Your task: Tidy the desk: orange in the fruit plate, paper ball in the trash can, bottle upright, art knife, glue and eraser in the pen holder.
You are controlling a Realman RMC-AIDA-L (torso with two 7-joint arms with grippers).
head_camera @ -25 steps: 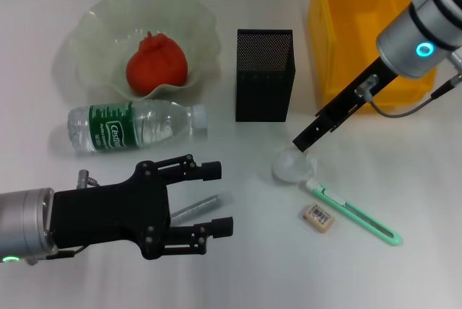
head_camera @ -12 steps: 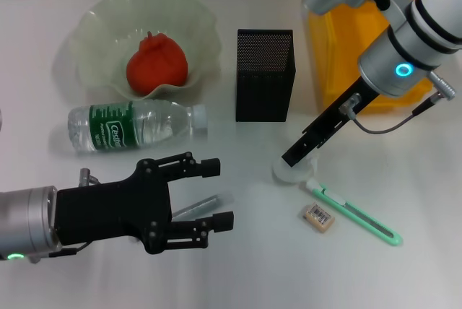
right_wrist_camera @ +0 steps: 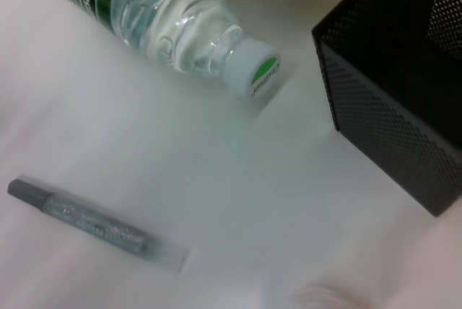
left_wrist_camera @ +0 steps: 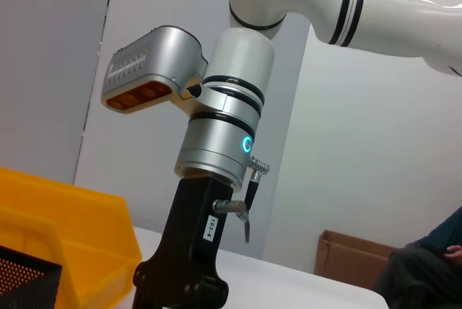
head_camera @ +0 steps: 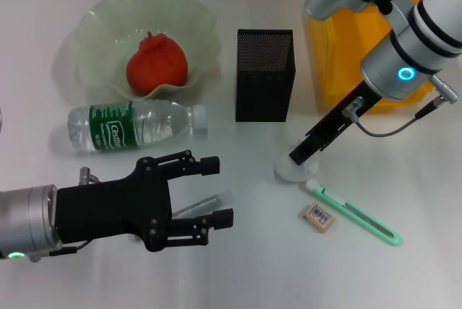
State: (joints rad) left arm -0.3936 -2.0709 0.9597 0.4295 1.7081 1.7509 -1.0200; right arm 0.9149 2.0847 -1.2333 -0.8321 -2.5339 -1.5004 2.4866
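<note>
The orange [head_camera: 157,63] sits in the pale-green fruit plate [head_camera: 94,31] at the back left. The bottle [head_camera: 133,125] lies on its side in front of the plate, and also shows in the right wrist view [right_wrist_camera: 173,24]. The black mesh pen holder [head_camera: 265,74] stands at the middle. My right gripper [head_camera: 300,154] hangs just over the white paper ball [head_camera: 289,172], beside the yellow trash can [head_camera: 339,56]. The green art knife [head_camera: 354,214] and the eraser [head_camera: 318,218] lie at the front right. My left gripper [head_camera: 216,192] is open and empty over the grey glue stick [head_camera: 196,208].
The glue stick [right_wrist_camera: 94,226] lies on bare white table below the bottle in the right wrist view. The left wrist view shows the right arm [left_wrist_camera: 216,150], the trash can's rim [left_wrist_camera: 65,204] and a cardboard box [left_wrist_camera: 346,258] far off.
My right gripper has dropped lower and closer over the paper ball. The left arm has barely moved.
</note>
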